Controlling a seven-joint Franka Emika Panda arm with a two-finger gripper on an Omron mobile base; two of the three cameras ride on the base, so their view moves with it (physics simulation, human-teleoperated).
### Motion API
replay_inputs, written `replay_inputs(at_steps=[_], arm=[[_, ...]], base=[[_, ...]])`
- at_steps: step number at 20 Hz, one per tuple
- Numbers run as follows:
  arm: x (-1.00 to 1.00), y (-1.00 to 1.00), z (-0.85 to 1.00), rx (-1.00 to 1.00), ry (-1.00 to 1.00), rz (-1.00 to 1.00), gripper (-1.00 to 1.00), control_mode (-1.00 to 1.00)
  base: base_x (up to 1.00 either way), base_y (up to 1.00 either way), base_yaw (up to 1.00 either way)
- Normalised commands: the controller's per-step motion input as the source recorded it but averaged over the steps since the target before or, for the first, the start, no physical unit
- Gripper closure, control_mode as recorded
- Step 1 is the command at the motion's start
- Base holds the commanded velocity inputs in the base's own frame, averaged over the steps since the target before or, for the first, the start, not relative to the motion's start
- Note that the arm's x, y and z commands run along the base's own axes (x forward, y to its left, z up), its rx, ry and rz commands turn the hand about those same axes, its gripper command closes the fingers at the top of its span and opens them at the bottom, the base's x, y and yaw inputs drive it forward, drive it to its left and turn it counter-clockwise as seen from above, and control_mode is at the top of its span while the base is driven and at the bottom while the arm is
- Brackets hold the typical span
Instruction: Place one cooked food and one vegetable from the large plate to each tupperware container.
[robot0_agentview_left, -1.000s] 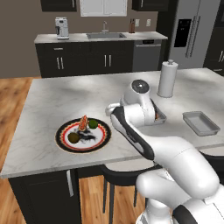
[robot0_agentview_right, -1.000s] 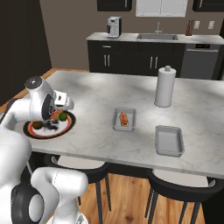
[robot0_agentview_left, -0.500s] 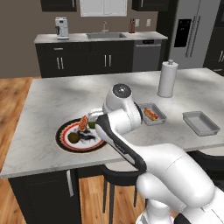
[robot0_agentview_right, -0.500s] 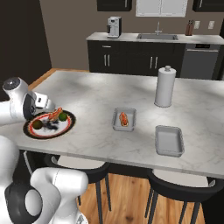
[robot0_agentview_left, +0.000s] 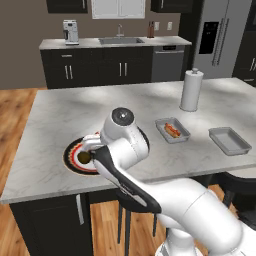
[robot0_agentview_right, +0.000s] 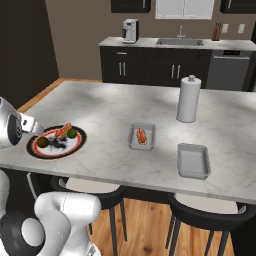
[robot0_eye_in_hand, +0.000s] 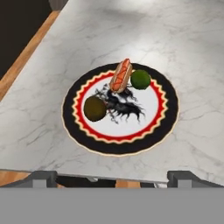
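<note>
At the surface's (robot0_agentview_right: 115, 107) near-left corner the large plate (robot0_eye_in_hand: 164, 120) carries a brownish round item (robot0_eye_in_hand: 96, 108), a hotdog (robot0_eye_in_hand: 121, 75) and a green ball (robot0_eye_in_hand: 140, 79). The jaws hang spread above it, seemingly to pick. Rightward, one tray (robot0_agentview_right: 134, 144) holds a hotdog; the other tray (robot0_agentview_right: 193, 173) awaits filling.

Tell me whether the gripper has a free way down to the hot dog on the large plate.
Probably yes. The gripper is open above the large plate, and the hot dog lies uncovered at its far side. A green round vegetable sits right beside it, which may crowd one finger.
</note>
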Motion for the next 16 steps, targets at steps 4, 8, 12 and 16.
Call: replay_inputs(at_steps=[4,8,12,16], arm=[[0.07,0.09,-0.30,0.00,0.03,0.00,-1.00,-1.00],[0.12,0.19,-0.34,0.00,0.11,0.00,-1.00,-1.00],[0.18,0.11,-0.30,0.02,0.13,0.00,-1.00,-1.00],[0.19,0.06,-0.19,0.00,0.10,0.00,-1.00,-1.00]], base=[[0.00,0.00,0.00],[0.00,0.00,0.00],[0.00,0.00,0.00],[0.00,0.00,0.00]])
